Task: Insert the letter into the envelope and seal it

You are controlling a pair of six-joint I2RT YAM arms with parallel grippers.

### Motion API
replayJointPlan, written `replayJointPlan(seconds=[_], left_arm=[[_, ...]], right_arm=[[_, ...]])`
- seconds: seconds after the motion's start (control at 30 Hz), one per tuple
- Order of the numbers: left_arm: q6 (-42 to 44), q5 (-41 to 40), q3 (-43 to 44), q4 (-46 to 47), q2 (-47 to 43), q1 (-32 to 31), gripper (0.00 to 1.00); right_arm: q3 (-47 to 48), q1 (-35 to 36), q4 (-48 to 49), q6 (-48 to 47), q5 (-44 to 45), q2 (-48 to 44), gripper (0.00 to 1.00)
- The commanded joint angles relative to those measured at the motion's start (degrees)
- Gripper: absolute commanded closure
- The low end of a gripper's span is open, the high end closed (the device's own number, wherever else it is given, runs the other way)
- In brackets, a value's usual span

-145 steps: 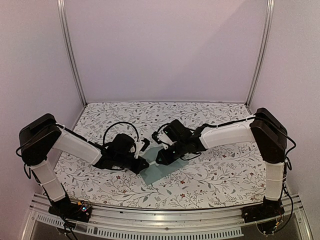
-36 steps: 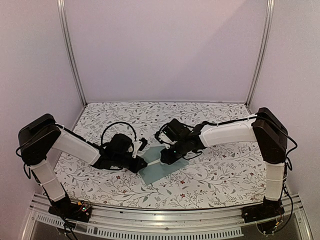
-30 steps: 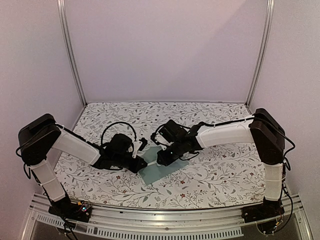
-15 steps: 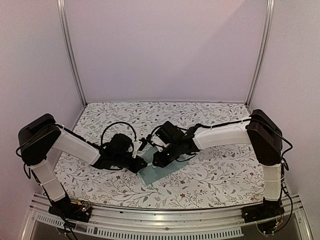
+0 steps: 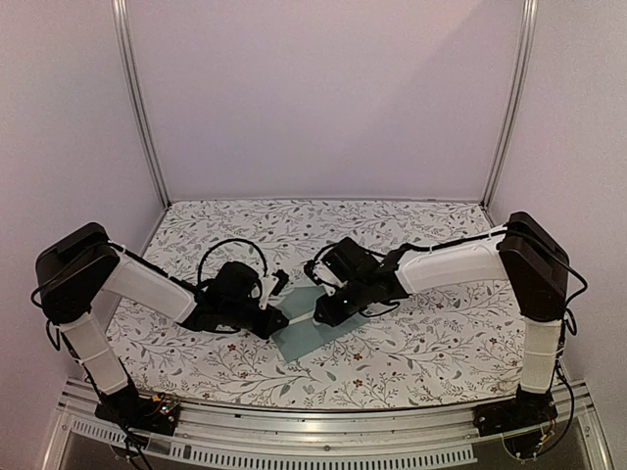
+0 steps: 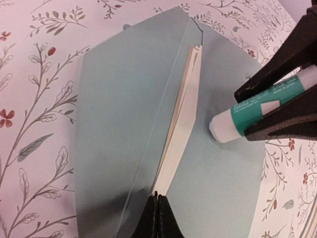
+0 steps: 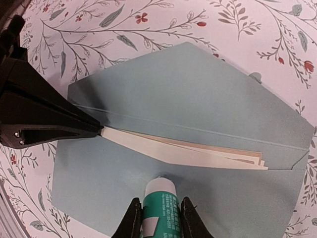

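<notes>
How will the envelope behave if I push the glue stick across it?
The envelope looks floppy: thin paper, mouth gaping over the letter. It may slide or buckle, as only the left gripper pins one end. The glue stick could drag it.

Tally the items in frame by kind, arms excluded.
Teal-green paper envelope: 1
Cream folded paper letter: 1
White-and-teal glue stick: 1
Total: 3
</notes>
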Motion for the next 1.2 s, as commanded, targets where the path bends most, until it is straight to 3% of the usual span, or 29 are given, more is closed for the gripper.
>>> replayJointPlan(seconds=[0.0, 1.17], left_arm=[[-0.05, -0.51, -0.96, -1.35, -0.32, 1.04, 1.0], [0.11, -0.16, -0.81, -1.29, -0.12, 1.07, 1.0]], right_arm=[[-2.84, -1.6, -5.77, 0.18, 5.31, 0.37, 1.0], [6.03, 3.38, -4.43, -0.86, -3.95, 7.67, 1.0]])
